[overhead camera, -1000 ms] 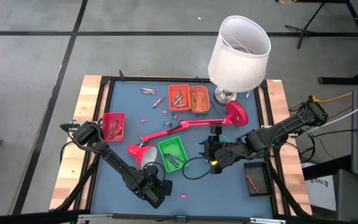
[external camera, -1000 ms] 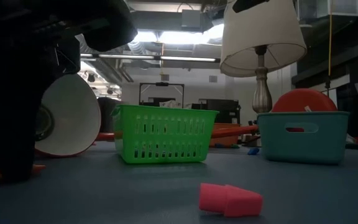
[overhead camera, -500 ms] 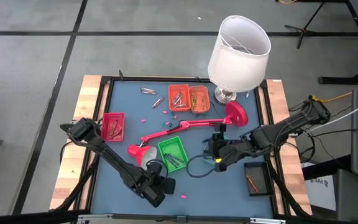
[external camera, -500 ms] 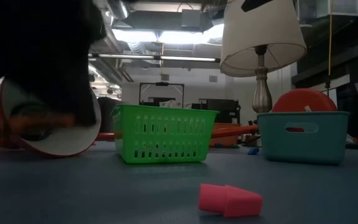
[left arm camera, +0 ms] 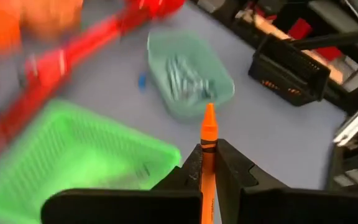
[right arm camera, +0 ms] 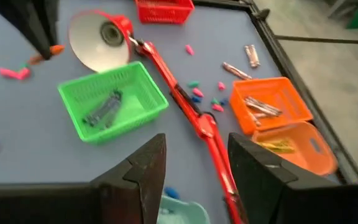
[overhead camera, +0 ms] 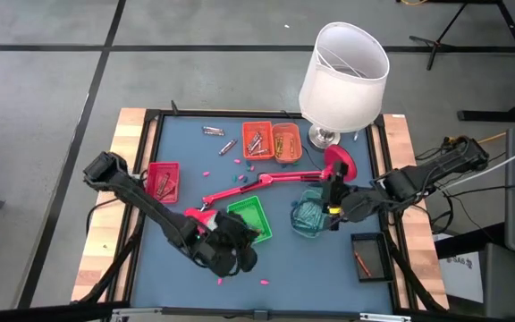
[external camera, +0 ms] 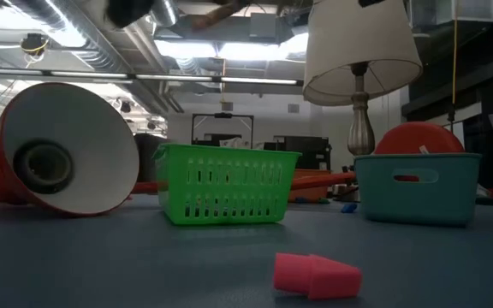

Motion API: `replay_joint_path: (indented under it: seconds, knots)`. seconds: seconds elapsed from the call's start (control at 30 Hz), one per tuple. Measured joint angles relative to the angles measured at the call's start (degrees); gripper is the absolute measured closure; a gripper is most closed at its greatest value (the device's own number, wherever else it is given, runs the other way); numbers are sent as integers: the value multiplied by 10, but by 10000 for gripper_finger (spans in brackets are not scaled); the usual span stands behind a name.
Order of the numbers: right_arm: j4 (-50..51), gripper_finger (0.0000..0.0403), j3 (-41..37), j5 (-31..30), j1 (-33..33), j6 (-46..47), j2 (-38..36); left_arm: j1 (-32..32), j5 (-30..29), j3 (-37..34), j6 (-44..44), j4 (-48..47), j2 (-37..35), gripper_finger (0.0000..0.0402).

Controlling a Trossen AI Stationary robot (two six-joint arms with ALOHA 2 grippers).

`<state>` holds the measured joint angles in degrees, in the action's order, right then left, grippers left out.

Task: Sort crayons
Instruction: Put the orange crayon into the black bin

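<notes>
My left gripper [overhead camera: 228,243] hovers near the table's front edge, on the near side of the green tray [overhead camera: 249,219], shut on an orange crayon [left arm camera: 207,134]. The crayon also shows in the right wrist view [right arm camera: 50,50]. My right gripper [overhead camera: 331,202] is open and empty above the table, beside the teal tray [overhead camera: 309,217], which holds several crayons. Three loose crayons [overhead camera: 214,131] lie flat at the far side. Orange trays [overhead camera: 271,140] and a red tray [overhead camera: 163,180] hold more crayons. My left gripper pinches the orange crayon's wrapped body [left arm camera: 205,163] between its two fingers. The crayon lies along the fingers, and its pointed tip [left arm camera: 209,114] sticks out past the fingertips. The crayon is lifted clear of the table.
A red desk lamp lies across the middle, its shade [external camera: 67,154] open toward the front edge. A white table lamp [overhead camera: 342,76] stands at the far right. A black tray [overhead camera: 367,255] sits at the near right. Small pink pieces [external camera: 315,274] lie near the front edge.
My left gripper has risen from the table near the front edge with the orange crayon and gone toward the green tray. My right gripper has gone from over the teal tray toward the table's right and far edges; the tray stays in place.
</notes>
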<state>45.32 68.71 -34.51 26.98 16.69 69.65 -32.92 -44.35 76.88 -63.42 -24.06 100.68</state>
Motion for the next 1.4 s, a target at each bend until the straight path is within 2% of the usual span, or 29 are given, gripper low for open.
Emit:
replay_joint_path:
  seconds: [0.13, 0.2, 0.37, 0.5, 0.6, 0.7, 0.97, 1.4]
  knots:
    - [-146, 231, -97, 8, 0, -7, -32, 33, -14, 0, 196, 58, -10, 397]
    - [-246, 231, -150, 21, 0, -25, -43, 51, 6, 1, 283, 100, -11, 397]
    - [-448, 231, -246, 105, 0, -97, -42, 96, 122, 1, 431, 181, -12, 397]
    - [-515, 231, -283, 153, 0, -109, -32, 123, 211, 1, 493, 228, -12, 397]
    - [-546, 231, -289, 157, 0, -109, -22, 136, 256, 1, 526, 268, -12, 397]
    - [-579, 231, -289, 157, 0, -112, -7, 143, 277, 1, 550, 296, -12, 397]
    - [-626, 231, -290, 191, 0, -144, 8, 150, 281, 1, 580, 327, -12, 397]
    - [-710, 231, -290, 176, 0, -154, 9, 152, 267, 1, 581, 354, -12, 397]
